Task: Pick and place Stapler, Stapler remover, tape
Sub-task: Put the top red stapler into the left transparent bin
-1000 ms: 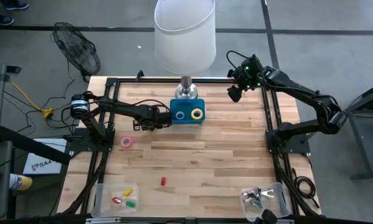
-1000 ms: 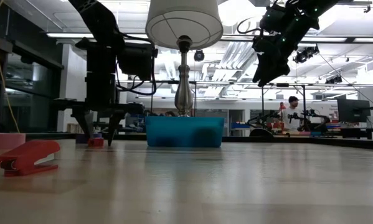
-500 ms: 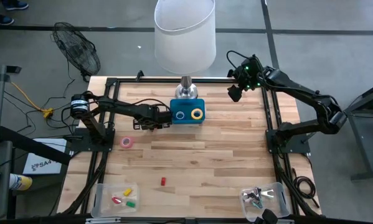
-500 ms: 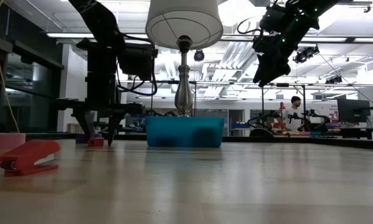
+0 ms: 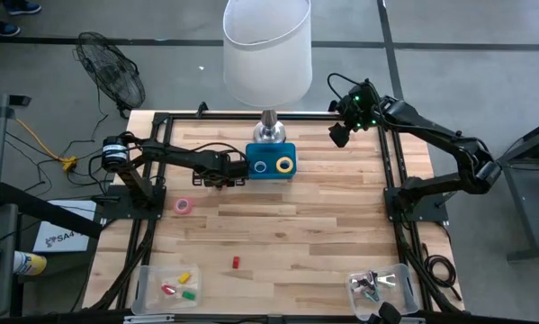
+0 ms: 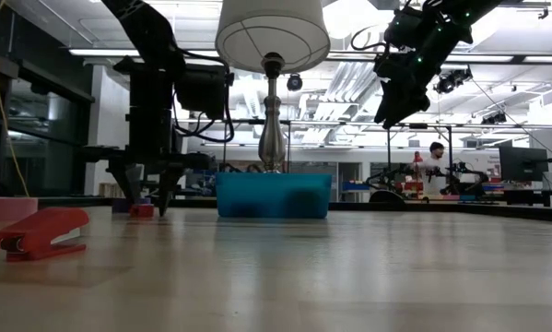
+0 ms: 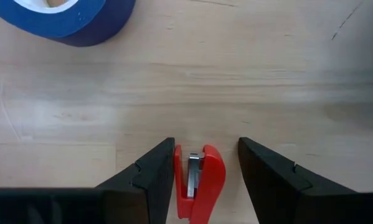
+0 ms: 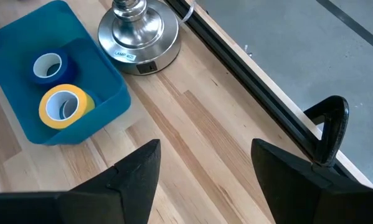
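Blue is the bin (image 5: 271, 163) at the foot of the lamp (image 5: 267, 56) — take it as the landmark. Just beside it, on the side away from the right arm, the left gripper (image 7: 201, 171) sits low over the wooden surface (image 5: 323, 225), jaws spread either side of a small red staple remover (image 7: 198, 182), not pinching it. The wrist camera shows that, plus a blue tape roll (image 7: 65, 18) on the wood. Inside the bin lie blue tape (image 8: 48, 67) and yellow tape (image 8: 63, 106). A pink tape roll (image 5: 184, 206) lies further out. The low and high cameras show the red stapler (image 6: 42, 231). Raised near the bin's lamp side, the right gripper (image 8: 205, 171) hangs with jaws spread — holding nothing.
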Action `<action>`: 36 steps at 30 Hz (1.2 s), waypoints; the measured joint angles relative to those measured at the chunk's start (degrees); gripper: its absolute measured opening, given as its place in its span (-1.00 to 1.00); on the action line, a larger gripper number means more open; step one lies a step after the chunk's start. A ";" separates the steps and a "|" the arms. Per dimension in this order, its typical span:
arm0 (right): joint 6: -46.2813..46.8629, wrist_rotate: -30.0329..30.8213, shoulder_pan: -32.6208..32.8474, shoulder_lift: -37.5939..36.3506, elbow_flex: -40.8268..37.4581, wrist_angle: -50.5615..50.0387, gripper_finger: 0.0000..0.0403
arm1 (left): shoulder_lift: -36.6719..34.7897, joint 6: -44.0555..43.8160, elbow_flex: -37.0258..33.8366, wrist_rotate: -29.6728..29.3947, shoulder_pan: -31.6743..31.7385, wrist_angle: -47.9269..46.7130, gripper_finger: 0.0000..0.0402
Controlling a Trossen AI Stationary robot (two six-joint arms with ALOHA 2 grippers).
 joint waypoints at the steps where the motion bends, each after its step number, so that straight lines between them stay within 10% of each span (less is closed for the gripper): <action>1: 0.00 0.01 -0.01 0.00 0.00 0.00 0.20 | 0.00 0.24 0.00 0.04 0.00 -0.04 -0.15; 18: 0.00 -0.01 0.00 0.00 0.00 0.00 0.20 | 0.00 2.65 0.02 1.03 -0.09 0.28 -0.63; 36: -1.62 -6.28 0.20 0.00 0.00 0.06 0.20 | -0.53 12.67 7.27 -5.57 -0.13 -0.35 -0.68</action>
